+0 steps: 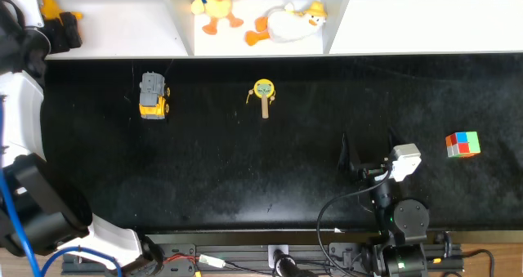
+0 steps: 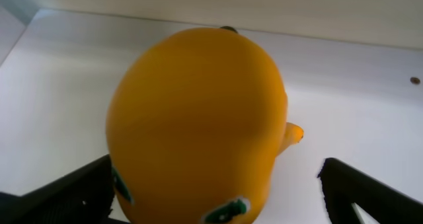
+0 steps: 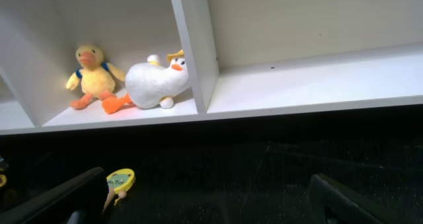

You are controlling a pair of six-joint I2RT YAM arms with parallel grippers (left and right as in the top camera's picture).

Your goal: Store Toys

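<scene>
An orange round toy [image 2: 198,118] rests on the white floor of the shelf's left compartment [image 1: 114,24], with my left gripper [image 2: 215,168] open around it. One finger sits against the toy's side and the other stands apart from it. From above, the same toy [image 1: 51,6] shows with the left gripper [image 1: 65,33] beside it. A yellow-and-grey truck [image 1: 153,95], a yellow rattle [image 1: 264,93] and a coloured cube [image 1: 462,144] lie on the black table. My right gripper [image 1: 368,158] is open and empty well above the middle of the table's right half, facing the rattle [image 3: 119,181].
The middle compartment holds a yellow plush duck [image 1: 216,3] and a white plush goose [image 1: 290,22], both also in the right wrist view: duck [image 3: 92,75], goose [image 3: 155,84]. The right compartment [image 1: 425,20] is bare. Cables run along the front edge [image 1: 270,261].
</scene>
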